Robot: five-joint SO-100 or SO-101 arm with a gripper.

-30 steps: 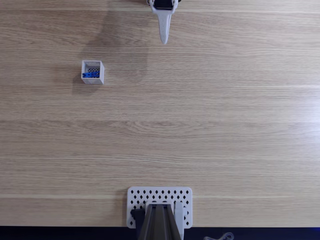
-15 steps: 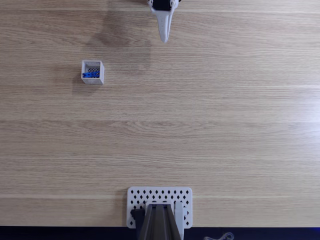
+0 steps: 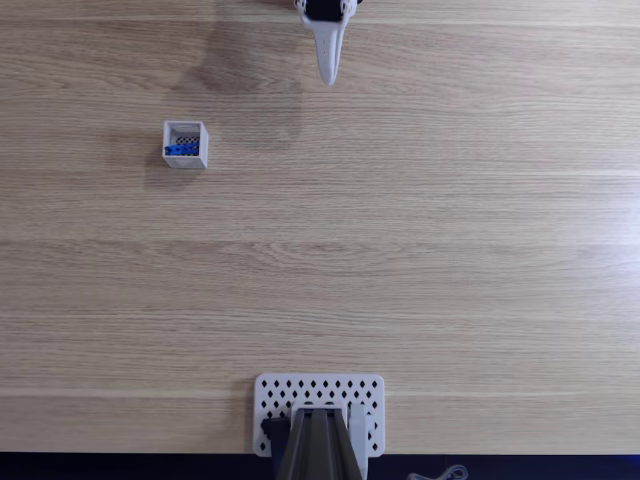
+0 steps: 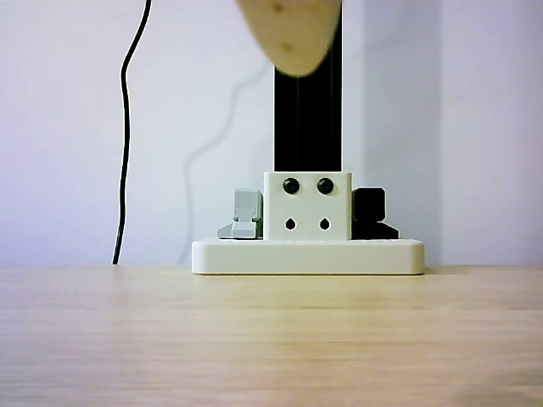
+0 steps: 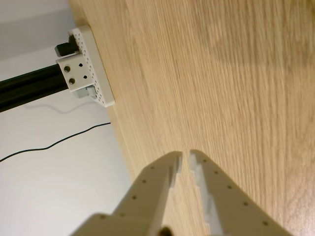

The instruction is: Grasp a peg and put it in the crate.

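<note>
Peg [image 3: 180,150] lies inside the crate [image 3: 201,145]
Upper left of the tabletop [image 3: 420,250]; fingers [image 5: 173,163] at top centre, nearly clenched, empty

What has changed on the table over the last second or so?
Very little. The hand drew back slightly toward the top edge of the fixed view and turned a little; it took hold of nothing. The blue peg stayed lying inside the small white crate, and the perforated plate did not move.
</note>
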